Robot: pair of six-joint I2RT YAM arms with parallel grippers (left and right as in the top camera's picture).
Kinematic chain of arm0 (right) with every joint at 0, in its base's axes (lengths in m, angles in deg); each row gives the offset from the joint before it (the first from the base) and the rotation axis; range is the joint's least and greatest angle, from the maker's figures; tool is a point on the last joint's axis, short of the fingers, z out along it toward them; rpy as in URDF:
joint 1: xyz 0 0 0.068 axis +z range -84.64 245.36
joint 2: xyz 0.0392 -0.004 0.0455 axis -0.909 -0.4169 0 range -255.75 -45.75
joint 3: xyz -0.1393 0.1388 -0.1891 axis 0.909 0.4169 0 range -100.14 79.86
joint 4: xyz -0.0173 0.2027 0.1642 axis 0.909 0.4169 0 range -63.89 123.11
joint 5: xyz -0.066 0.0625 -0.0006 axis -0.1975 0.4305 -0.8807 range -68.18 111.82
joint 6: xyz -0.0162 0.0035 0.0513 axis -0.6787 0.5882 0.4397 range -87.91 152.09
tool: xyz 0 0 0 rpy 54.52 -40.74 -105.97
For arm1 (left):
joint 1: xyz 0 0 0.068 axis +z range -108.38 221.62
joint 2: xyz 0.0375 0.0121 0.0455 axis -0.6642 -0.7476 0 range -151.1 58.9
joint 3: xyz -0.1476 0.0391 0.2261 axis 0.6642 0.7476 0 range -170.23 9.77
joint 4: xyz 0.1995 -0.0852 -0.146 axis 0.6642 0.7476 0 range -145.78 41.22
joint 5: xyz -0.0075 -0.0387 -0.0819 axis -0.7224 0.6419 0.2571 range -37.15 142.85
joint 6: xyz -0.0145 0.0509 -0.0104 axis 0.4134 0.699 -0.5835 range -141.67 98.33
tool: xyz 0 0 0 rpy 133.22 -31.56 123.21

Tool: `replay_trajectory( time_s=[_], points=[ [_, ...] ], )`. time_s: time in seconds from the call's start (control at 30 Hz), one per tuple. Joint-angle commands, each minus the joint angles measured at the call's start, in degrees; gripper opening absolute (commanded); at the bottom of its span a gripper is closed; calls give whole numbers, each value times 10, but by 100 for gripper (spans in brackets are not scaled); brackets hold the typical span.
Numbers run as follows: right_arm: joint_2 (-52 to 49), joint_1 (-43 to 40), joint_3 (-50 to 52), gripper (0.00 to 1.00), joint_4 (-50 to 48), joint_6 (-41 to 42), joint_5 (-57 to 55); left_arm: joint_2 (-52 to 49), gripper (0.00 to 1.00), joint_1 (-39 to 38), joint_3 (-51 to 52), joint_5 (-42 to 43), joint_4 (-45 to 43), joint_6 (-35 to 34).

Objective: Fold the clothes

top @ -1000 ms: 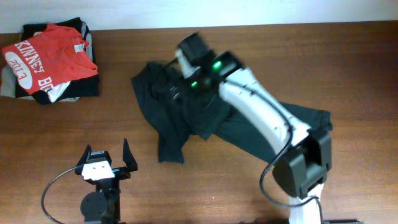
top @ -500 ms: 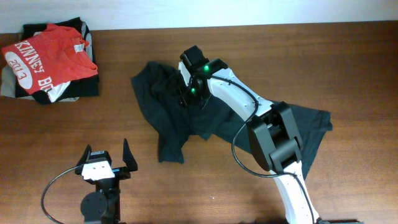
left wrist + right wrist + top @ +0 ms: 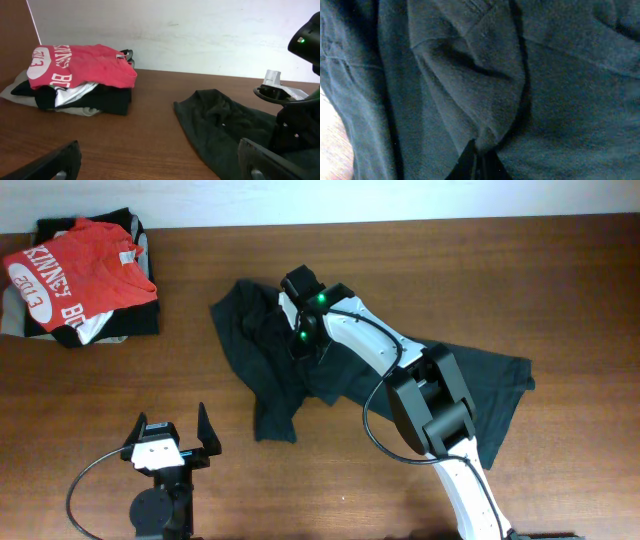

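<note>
the black t-shirt (image 3: pixel 265 375) lies crumpled on the table (image 3: pixel 560 280), well apart from the red-topped stack (image 3: pixel 80 275), toward the table's middle. the right gripper (image 3: pixel 298 340) is clamped together on a ridge of its fabric at the end nearer the stack, probably to draw that bunched part flat. the left gripper (image 3: pixel 172 430), nearer the front edge than the stack, stands with jaws wide apart, holding nothing.

A brown wooden table (image 3: pixel 560 270) meets a plain white wall (image 3: pixel 200 30).
</note>
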Motion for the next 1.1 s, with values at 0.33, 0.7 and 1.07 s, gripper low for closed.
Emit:
replay_trajectory(
  time_s=[0.33,0.7,1.07],
  points=[
    [18,-92,-208,4,-52,-43,-292,3,99,-1,2,-6,1,1],
    [33,-238,-271,99,141,34,-274,3,99,-1,2,-6,1,1],
    [227,-222,-359,99,471,137,-261,3,99,-1,2,-6,1,1]
  ],
)
